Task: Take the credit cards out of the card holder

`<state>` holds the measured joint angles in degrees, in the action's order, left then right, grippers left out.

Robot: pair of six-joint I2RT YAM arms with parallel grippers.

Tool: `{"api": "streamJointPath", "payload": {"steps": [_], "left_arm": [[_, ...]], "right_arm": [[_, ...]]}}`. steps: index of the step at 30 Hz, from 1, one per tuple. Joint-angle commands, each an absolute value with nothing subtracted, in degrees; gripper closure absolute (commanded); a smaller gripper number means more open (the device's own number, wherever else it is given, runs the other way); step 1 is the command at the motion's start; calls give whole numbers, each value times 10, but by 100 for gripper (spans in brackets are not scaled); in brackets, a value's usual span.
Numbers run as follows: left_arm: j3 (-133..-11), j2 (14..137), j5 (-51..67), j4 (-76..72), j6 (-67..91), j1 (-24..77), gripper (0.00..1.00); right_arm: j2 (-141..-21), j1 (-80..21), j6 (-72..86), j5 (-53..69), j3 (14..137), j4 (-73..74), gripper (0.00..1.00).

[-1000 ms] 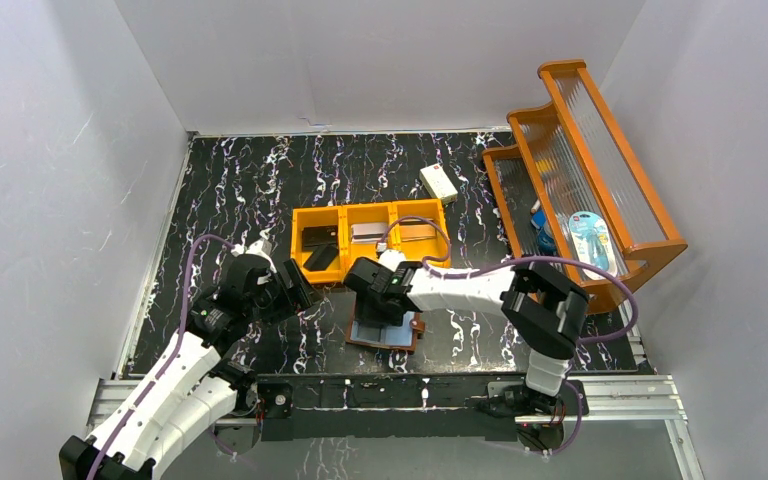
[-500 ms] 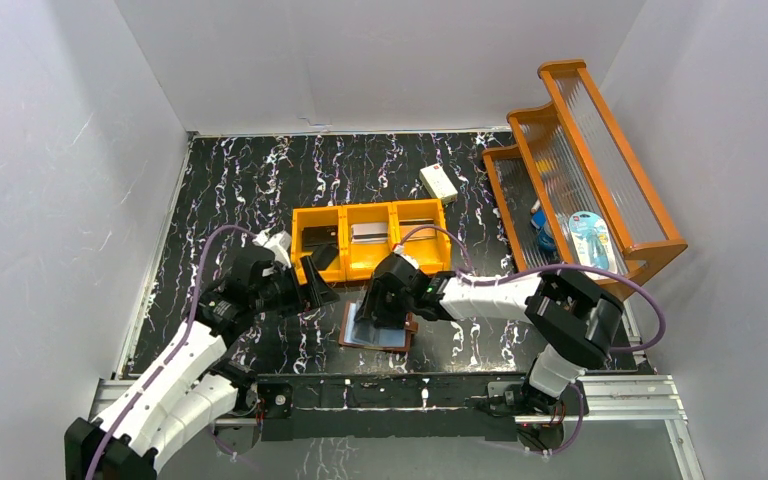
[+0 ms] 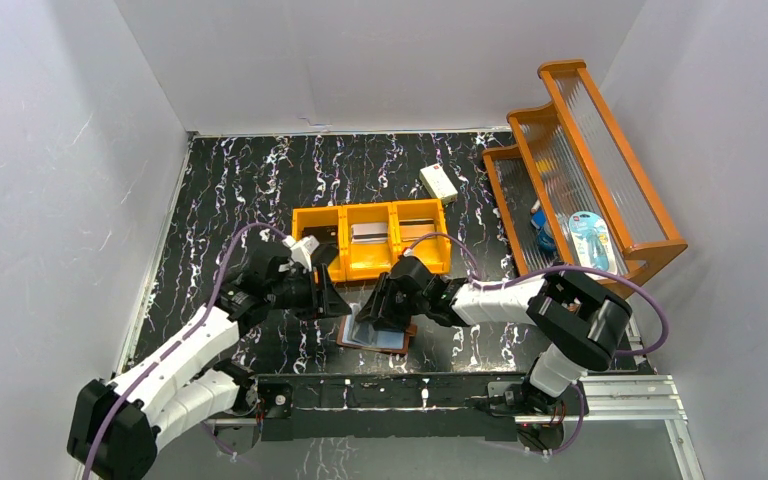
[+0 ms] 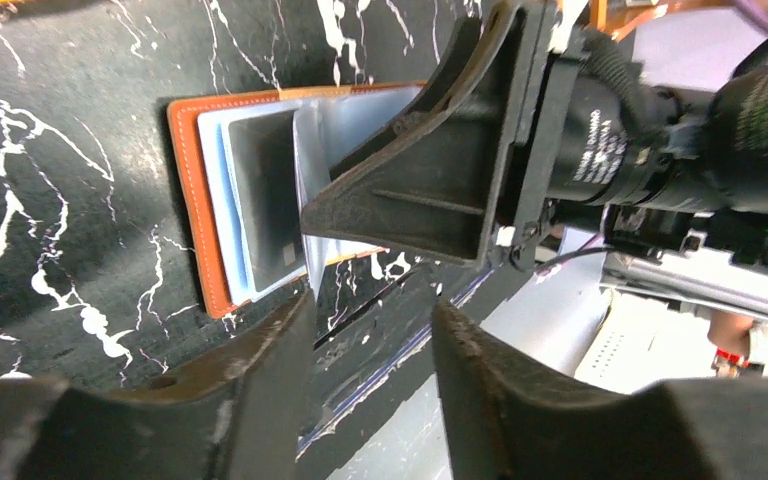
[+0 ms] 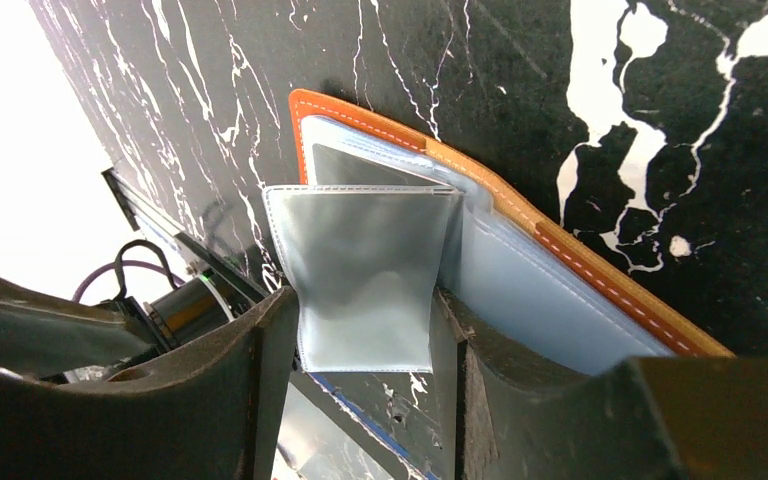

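The card holder [image 3: 392, 340] lies open on the table near the front edge, brown rim and pale blue inner faces up. In the right wrist view a clear sleeve [image 5: 360, 270] stands up from the card holder [image 5: 600, 280] between my right gripper's [image 5: 365, 385] open fingers, and one finger rests on an inner face. A grey credit card [image 5: 360, 165] shows in the pocket behind it. My left gripper [image 4: 370, 340] hovers open beside the card holder [image 4: 185, 200], nothing between its fingers. The same grey card [image 4: 265, 190] shows there. Another grey card [image 3: 367, 232] lies in the tray.
An orange three-compartment tray [image 3: 370, 208] sits just behind both grippers. A cream-white box [image 3: 438, 182] lies farther back. A tall orange rack [image 3: 580, 170] holding small items stands at the right. The table's front edge and metal rail [image 3: 410, 385] are close below the card holder.
My left gripper has swung right, up to the card holder, and its jaws have narrowed. My right gripper has stayed low over the card holder, which has slid slightly left.
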<state>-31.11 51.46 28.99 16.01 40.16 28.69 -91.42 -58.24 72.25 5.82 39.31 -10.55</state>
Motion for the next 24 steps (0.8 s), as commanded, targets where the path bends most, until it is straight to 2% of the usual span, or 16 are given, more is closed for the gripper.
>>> {"api": "streamJointPath", "payload": {"steps": [1, 5, 8, 13, 24], "left_arm": [[-290, 537, 291, 156, 413, 318, 60], [-277, 559, 263, 156, 428, 340, 65], [-278, 571, 258, 146, 426, 353, 59], [-274, 592, 315, 76, 417, 365, 50], [-276, 680, 299, 42, 397, 380, 50]], "right_arm": [[-921, -578, 729, 69, 367, -84, 43], [-921, -575, 730, 71, 365, -80, 43], [-915, -576, 732, 69, 362, -80, 43], [-916, -574, 733, 72, 360, -87, 43], [-913, -572, 735, 76, 358, -89, 43]]}}
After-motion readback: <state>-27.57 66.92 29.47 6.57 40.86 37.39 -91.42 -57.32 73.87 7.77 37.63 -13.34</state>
